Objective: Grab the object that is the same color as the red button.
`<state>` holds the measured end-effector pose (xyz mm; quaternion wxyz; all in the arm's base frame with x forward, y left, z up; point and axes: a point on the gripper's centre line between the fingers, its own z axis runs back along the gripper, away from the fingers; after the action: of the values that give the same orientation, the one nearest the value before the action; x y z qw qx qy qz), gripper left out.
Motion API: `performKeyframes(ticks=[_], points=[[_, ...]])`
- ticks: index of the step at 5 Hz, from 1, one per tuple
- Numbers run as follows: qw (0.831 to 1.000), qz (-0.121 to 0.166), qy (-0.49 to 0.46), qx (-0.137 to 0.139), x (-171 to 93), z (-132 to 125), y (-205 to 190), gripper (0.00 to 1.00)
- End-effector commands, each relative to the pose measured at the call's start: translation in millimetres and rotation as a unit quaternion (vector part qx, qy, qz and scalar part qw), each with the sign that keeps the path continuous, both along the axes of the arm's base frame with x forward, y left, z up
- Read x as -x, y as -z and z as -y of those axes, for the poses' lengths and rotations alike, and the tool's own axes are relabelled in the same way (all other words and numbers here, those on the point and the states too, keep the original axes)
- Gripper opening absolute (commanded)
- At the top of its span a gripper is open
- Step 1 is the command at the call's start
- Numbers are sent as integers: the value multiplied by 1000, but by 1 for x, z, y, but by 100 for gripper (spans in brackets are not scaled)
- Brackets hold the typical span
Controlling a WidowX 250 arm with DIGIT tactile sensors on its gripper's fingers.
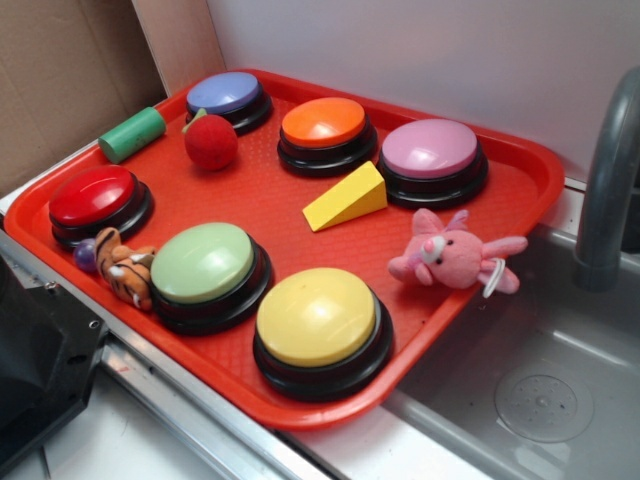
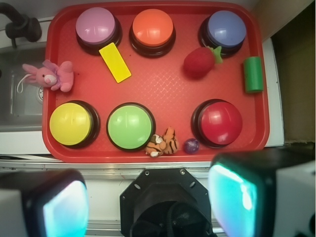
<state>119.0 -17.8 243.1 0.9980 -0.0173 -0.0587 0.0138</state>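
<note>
Untouched, red ball [image 1: 211,141], pincer [image 2: 148,197] apparently open

The end effector [image 2: 148,202] is held above the near edge of the red plastic tray [image 2: 158,94], its two fingers spread wide. Ahead and right, the small fuzzy red ball [image 2: 199,62] is bordered by the blue dome button [image 2: 226,29], just beyond it, and the green cylinder [image 2: 254,74], further right. Bare tray floor is left on its near and left sides. The glossy red dome button [image 2: 219,122] stands between.
</note>
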Motion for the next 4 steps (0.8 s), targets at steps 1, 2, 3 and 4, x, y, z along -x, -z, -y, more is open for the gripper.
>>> performKeyframes(ticks=[1,2,3,4], points=[[1000,0,0,0,0,0,0,100],[994,12,-103,20,-19,-14,15,100],[983,1,-181,21,-39,-30,37,100],[961,7,-277,0,-59,-44,60,100]])
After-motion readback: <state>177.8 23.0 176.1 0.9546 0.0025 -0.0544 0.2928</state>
